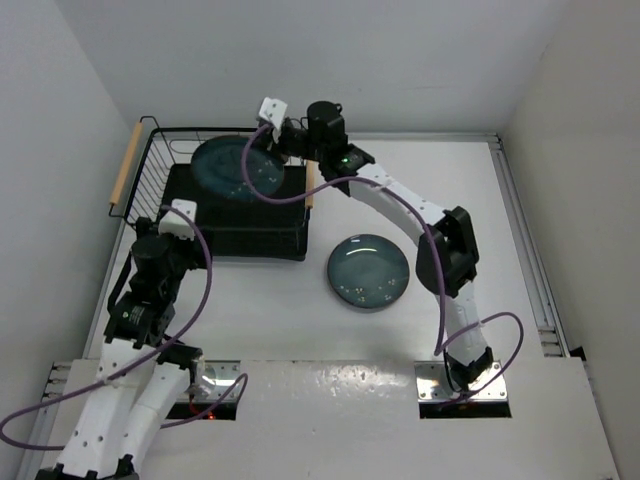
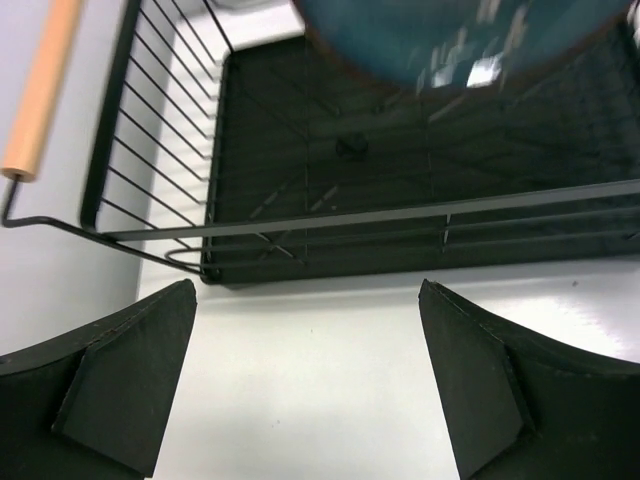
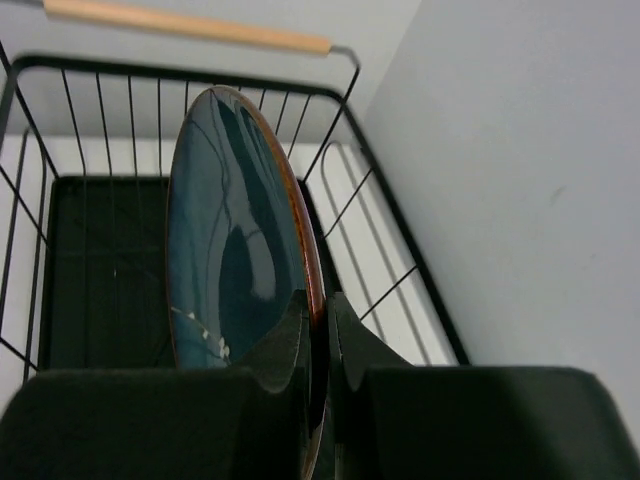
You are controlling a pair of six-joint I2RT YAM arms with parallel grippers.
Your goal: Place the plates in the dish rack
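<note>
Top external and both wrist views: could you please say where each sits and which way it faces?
Top external: above and behind, looking down at left arm, right arm, the rectangular black wire dish rack and a round glossy teal-blue ceramic plate.
Left wrist: faces the rack's near wall past the open left gripper.
Right wrist: looks along the right gripper, shut on a second teal plate upright over the rack.
Shared: the rack.

The left arm (image 1: 100, 410) and the right arm (image 1: 400, 195) had white shells and black joints. A purple cable (image 1: 207, 270) ran along each. The left gripper (image 2: 308, 300) had black wedge-shaped fingers (image 2: 120, 380).
</note>
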